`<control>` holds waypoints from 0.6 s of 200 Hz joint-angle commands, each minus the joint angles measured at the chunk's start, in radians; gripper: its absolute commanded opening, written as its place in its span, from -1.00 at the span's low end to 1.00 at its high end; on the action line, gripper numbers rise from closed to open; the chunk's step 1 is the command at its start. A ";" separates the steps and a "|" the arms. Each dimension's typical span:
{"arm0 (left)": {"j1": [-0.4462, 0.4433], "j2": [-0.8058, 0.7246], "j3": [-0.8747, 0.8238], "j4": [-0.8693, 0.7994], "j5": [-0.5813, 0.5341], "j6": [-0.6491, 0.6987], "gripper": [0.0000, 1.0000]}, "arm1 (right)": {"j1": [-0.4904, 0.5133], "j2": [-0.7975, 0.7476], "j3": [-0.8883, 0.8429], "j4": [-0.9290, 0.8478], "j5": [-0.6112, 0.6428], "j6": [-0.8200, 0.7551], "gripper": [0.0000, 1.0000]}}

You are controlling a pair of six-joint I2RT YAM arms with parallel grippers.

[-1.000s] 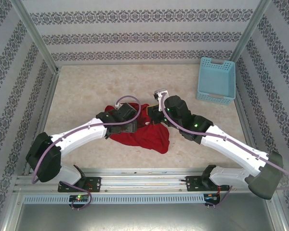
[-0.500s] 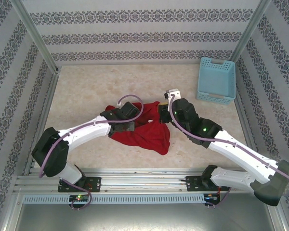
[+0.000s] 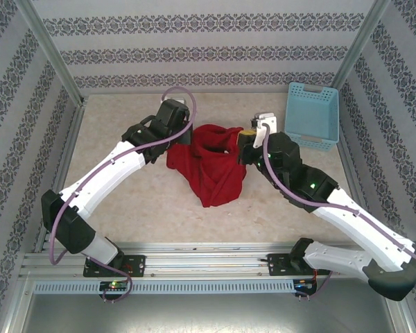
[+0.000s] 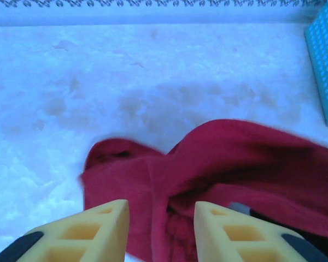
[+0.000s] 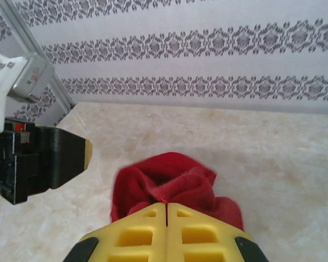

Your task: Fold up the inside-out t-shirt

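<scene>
Bunching on beige tabletop [image 3: 125,208], plain red cloth t-shirt [image 3: 215,170]; right fingers [image 5: 139,226] clamped on it, left fingers [image 4: 93,229] parted astride a fold.

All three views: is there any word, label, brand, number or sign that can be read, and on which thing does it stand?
None can be read. The red t-shirt is plain, the light blue basket bears no label, and the wallpaper carries only ornament.

Soft matt red cloth t-shirt [image 3: 211,170], lt-blue plastic basket [image 3: 313,87], smooth mottled tabletop [image 3: 149,211]
</scene>
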 commanded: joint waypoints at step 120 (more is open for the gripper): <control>-0.223 0.014 -0.385 0.275 0.215 -0.303 0.23 | 0.018 -0.062 -0.285 0.061 -0.060 0.197 -1.00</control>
